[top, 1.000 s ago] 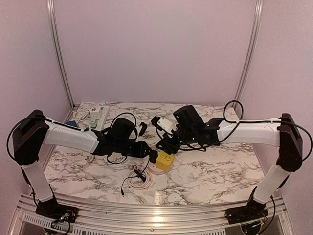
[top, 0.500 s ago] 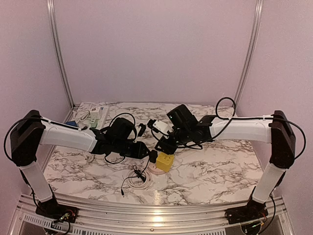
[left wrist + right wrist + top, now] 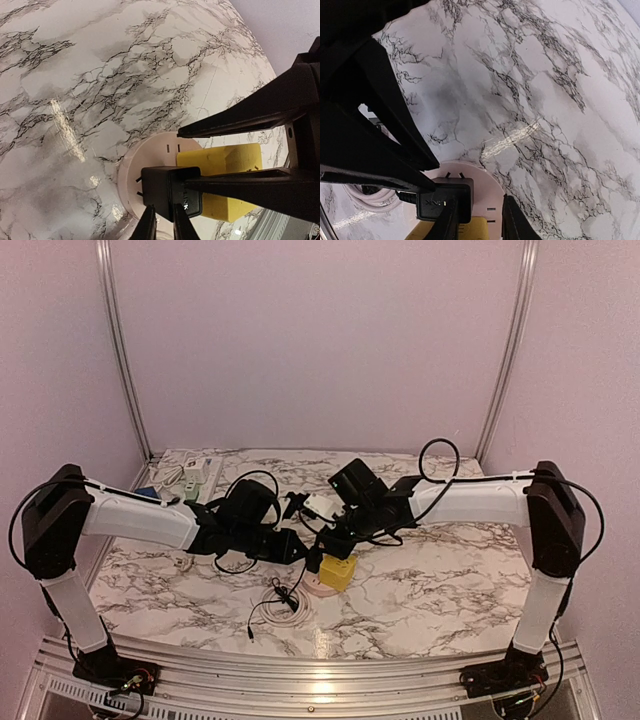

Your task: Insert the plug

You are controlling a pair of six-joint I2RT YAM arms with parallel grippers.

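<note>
Nearest on the table (image 3: 450, 590), a loose coil of white cable (image 3: 290, 608) is seen, just in front of the round white socket base (image 3: 150, 150). A yellow block (image 3: 225, 165) is seen at the far side of that base, touching it. A pair of slots (image 3: 172, 148) is shown bare on the base, just beside the block.

The plug (image 3: 170, 192), a black adapter, is held just above the base, close beside the yellow block. Its prongs (image 3: 138, 179) are free in the air, not in any slot. It is grasped by the left end effector (image 3: 163, 214), which is clenched on its rear end.

The right end effector (image 3: 480, 200) is positioned opposite. Its jaws are seen parted, with block and base visible between them and nothing clamped. One of its fingers (image 3: 447, 222) is laid against the plug body; whether it is pressing cannot be told.

Step judged: alignment, with insertion not yet begun. The next move is judged to call for the prongs to be turned toward a socket, lined up with the slots and pushed straight in, with the base kept steady. Which socket is meant, base or block, cannot be told.

Farthest back, at the left corner, power strips (image 3: 195, 472) are seen lying.
</note>
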